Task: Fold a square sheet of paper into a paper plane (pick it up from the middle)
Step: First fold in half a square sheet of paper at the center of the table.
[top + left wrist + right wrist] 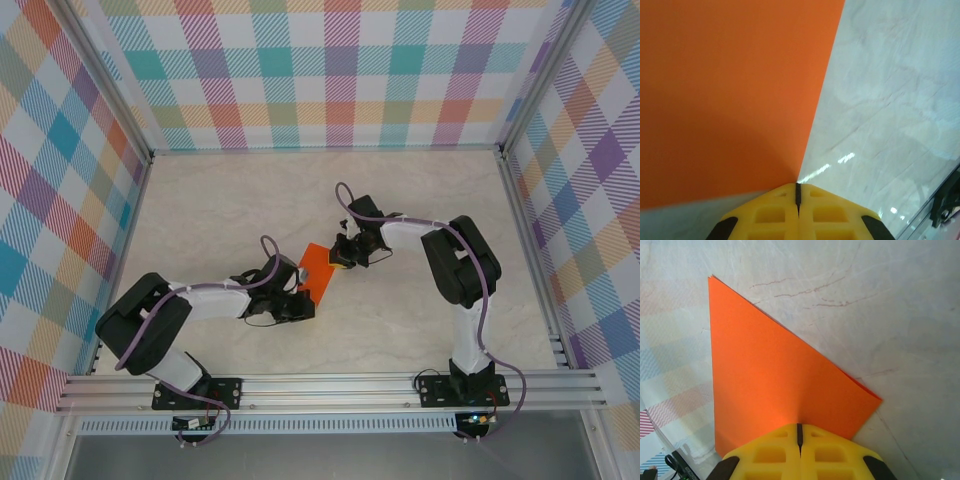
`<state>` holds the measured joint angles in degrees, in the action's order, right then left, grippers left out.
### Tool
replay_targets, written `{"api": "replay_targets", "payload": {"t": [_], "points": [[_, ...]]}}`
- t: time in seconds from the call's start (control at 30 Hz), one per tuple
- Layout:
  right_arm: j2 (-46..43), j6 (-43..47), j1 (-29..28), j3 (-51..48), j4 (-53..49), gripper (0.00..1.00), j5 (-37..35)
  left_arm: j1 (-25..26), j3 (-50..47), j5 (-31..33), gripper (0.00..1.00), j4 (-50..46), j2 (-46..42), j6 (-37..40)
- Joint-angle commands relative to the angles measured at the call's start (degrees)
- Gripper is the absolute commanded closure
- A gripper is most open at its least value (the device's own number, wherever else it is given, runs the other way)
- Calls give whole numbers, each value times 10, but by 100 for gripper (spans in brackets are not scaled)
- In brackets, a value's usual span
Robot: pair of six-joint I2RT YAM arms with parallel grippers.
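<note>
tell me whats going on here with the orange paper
Two robot arms are working an orange sheet of paper on the marble-look table. It is folded over, with doubled edges in the right wrist view. The left hand is shut at one corner and the right hand is shut at the opposite side. Whether they pinch it or press it flat is unclear. No plane shape yet.

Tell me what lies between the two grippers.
The square sheet of paper spans from the left gripper to the right gripper; the top external view shows it.
</note>
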<state>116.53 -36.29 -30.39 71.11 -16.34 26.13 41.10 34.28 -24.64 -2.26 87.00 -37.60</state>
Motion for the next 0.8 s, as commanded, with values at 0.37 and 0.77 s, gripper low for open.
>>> {"api": "replay_targets", "payload": {"t": [0.37,0.77], "points": [[-56,4,-87,67,-95,94,-111,-169,74,105,58,-245,-183,4],[54,-27,-197,171,-149,94,-140,-297,48,105,44,-266,-160,-16]]}}
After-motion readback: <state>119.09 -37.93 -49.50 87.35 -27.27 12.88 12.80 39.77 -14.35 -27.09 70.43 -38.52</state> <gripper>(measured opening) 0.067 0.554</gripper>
